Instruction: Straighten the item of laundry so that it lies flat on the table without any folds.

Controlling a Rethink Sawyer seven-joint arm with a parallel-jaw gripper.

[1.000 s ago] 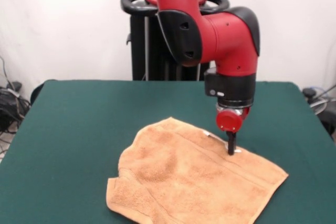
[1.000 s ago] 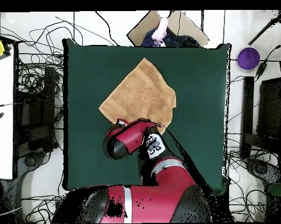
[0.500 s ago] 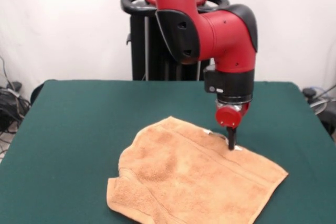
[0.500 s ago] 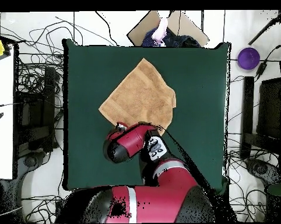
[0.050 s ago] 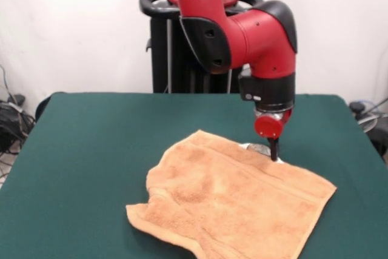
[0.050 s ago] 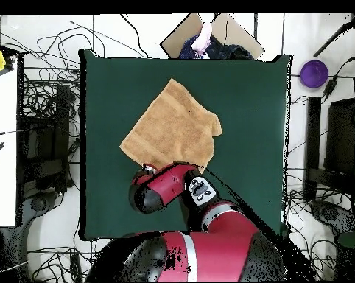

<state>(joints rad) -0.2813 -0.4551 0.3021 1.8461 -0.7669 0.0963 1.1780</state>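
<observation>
front view, towel: the peach-orange terry towel lies on the dark green table, right of centre and towards the near edge, mostly spread; its near-left part looks notched and lapped over itself
front view, gripper: the gripper comes straight down from the red and black arm onto the towel's far edge, about midway along it, just beside a small white tag; the tips sit at the cloth, but whether they are pinching it or merely pressing cannot be told
front view, key relation: nearly all the towel lies to the near-left of the gripper, its long run going from the gripped far edge down to the folded near-left corner; in my judgement a pull away from that corner, to the far right, is what would draw the fold out
overhead view, towel: the towel shows as a tilted, roughly square diamond in the upper middle of the table, with bare felt all round it
overhead view, gripper: the arm covers the towel's lower corner and hides the tips altogether
what each view adds: only the overhead view gives the towel's whole outline and the free room on the table; only the front view shows the contact point and the lapped corner
</observation>
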